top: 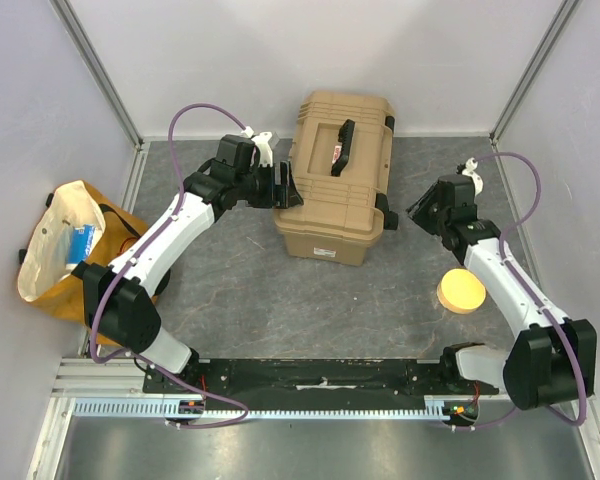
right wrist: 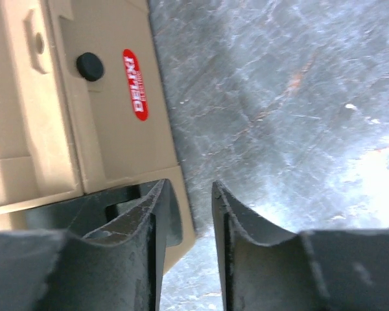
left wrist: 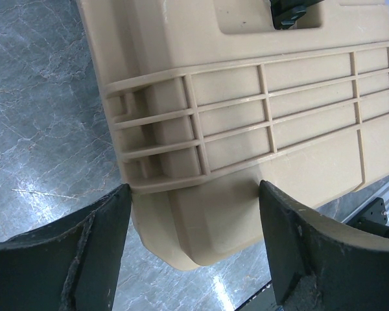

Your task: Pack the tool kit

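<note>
Both parted | left pincer (left wrist: 194, 194) wide, astride toolbox (left wrist: 246, 110) corner | right pincer (right wrist: 189, 188) narrowly (nothing between)

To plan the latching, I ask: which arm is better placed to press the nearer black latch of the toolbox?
Probably right: the right gripper sits beside the black latch, jaws narrow and empty. The left gripper is at the opposite side of the toolbox.

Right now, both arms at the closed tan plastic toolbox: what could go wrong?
The left gripper, jaws open, straddles one end of the tan plastic toolbox; closing there could twist or skid it.
The right gripper has nothing in its gap, beside the black side latch; it may miss the latch.
The round yellow sponge disc lies by the right arm; a swing could knock it.
</note>
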You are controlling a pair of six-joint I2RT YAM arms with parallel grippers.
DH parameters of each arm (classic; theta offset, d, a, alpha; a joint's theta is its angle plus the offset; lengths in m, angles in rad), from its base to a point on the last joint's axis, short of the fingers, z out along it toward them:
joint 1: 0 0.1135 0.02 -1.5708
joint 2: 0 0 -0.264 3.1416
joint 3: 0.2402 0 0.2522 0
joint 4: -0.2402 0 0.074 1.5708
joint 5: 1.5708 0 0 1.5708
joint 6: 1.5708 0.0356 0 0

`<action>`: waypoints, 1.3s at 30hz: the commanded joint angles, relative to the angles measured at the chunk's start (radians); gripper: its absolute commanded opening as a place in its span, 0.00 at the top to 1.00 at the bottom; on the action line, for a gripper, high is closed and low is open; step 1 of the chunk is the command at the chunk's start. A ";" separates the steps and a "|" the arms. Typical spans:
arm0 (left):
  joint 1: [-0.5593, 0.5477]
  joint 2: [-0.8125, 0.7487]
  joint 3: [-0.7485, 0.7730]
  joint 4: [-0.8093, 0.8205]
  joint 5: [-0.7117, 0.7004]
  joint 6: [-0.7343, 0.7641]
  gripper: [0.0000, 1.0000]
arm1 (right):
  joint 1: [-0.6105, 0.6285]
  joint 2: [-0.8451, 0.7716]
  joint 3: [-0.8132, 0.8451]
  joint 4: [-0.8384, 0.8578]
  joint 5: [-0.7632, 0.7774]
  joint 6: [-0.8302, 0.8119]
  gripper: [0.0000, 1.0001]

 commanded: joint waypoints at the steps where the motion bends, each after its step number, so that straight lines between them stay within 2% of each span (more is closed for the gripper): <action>1: -0.044 0.103 -0.081 -0.156 -0.039 0.099 0.20 | 0.001 0.034 0.082 -0.143 0.121 -0.131 0.65; 7: -0.044 0.109 -0.114 -0.160 -0.036 0.102 0.20 | 0.030 0.138 0.151 -0.205 0.176 -0.228 0.89; 12: -0.047 0.111 -0.132 -0.160 -0.008 0.102 0.20 | 0.101 0.219 0.174 -0.173 0.205 -0.262 0.99; 15: -0.046 0.115 -0.138 -0.160 -0.004 0.103 0.20 | 0.130 0.247 0.191 -0.134 0.193 -0.277 1.00; 20: -0.051 0.131 -0.138 -0.157 0.042 0.111 0.21 | 0.145 0.284 0.203 -0.033 0.076 -0.355 1.00; 26: -0.060 0.146 -0.150 -0.134 0.108 0.131 0.21 | 0.147 0.315 0.194 0.081 -0.167 -0.446 1.00; 31: -0.075 0.169 -0.166 -0.108 0.193 0.127 0.23 | 0.159 0.347 0.177 0.163 -0.273 -0.377 1.00; 39: -0.110 0.200 -0.213 -0.021 0.326 0.073 0.25 | 0.216 0.342 0.104 0.349 -0.274 -0.259 1.00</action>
